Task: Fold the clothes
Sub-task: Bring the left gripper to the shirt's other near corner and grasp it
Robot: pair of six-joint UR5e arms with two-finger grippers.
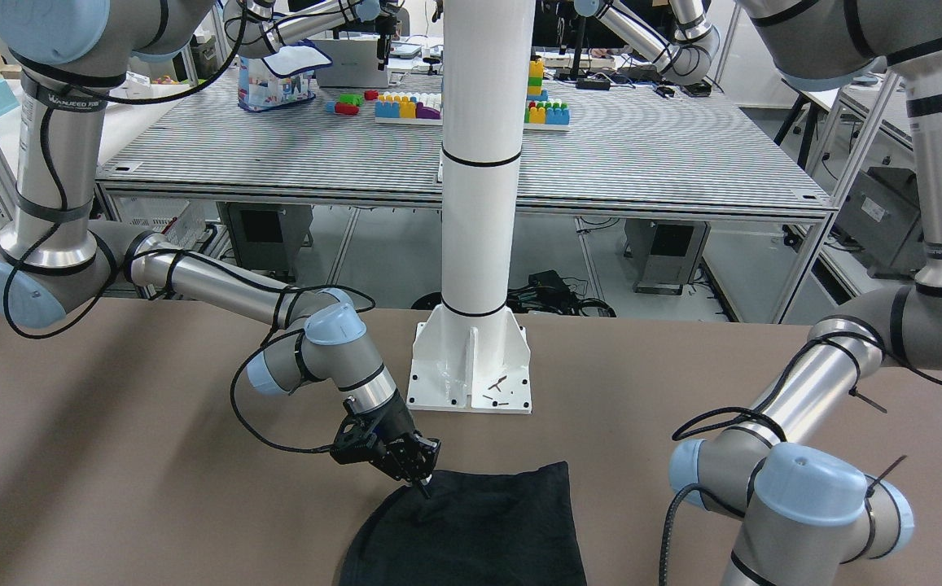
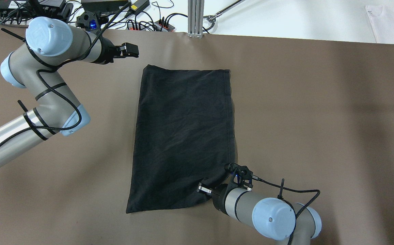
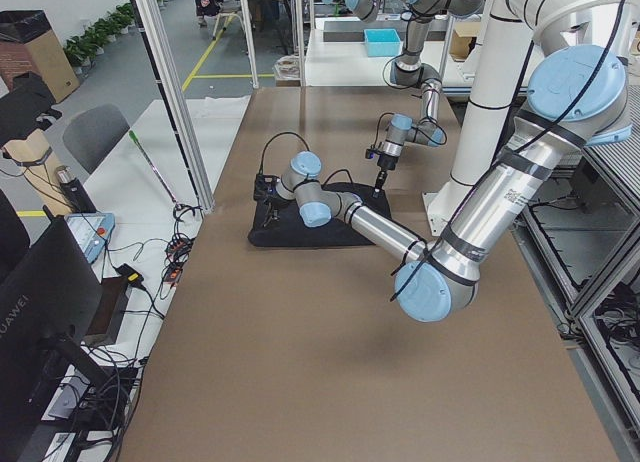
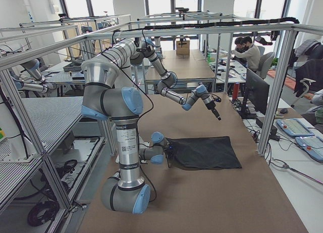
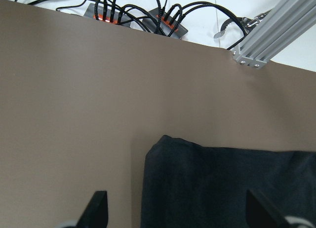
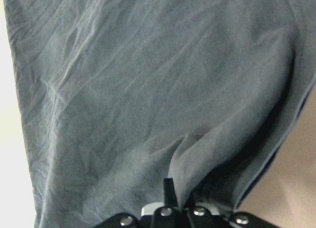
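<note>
Nearest the robot, the right gripper (image 1: 424,487) bears down on the near right corner of the black cloth (image 2: 183,129), its jaws clenched on a small pinch of fabric. The cloth lies flat as a long rectangle on the brown tabletop (image 2: 319,119), running away from the robot. Beyond its far left corner, the left gripper (image 2: 132,51) hovers clear of the fabric, jaws released and spread wide.

You risk a lopsided fold. If the right arm lifts while the left holds nothing, the cloth will likely drag and skew. The pinch also looks shallow, so it may slip or catch only a top layer.

The right wrist view shows wrinkles fanning into the jaws, a contact the overhead view hides behind the wrist. The left wrist view shows both fingertips (image 5: 96,208) set wide, with the cloth's corner framed between them. The overhead view shows them only side-on.
</note>
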